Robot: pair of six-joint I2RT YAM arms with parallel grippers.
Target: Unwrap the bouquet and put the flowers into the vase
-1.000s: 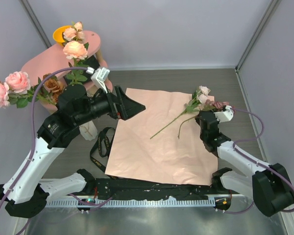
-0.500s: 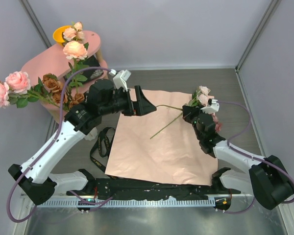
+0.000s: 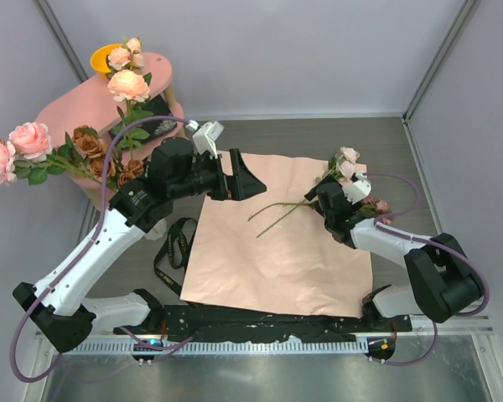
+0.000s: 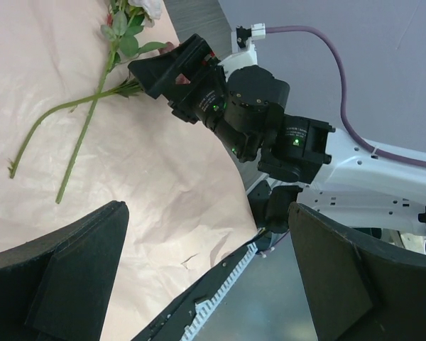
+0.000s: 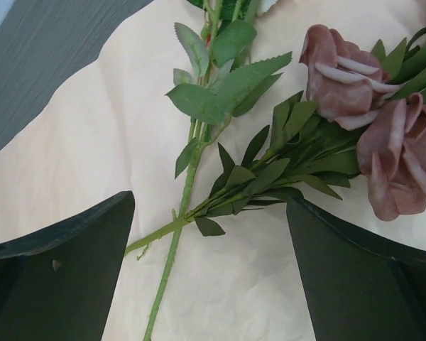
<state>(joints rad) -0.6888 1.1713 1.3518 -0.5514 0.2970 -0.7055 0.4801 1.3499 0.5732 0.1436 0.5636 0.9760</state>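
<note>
The right hand (image 5: 209, 273) has swung inward and released the mauve flower, now crossed with the white one on the paper sheet (image 3: 268, 260). The left hand (image 3: 241, 177) hovers open nearby; the flower-transfer step next calls for pinching one stem.

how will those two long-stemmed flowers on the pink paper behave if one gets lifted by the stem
Likely light but bloom-heavy: the flowers have thin stems and bulky heads, so one gripped near its cut end would probably droop. Their stems cross, so lifting one may drag the other. The paper sheet looks loose and might shift too.
</note>
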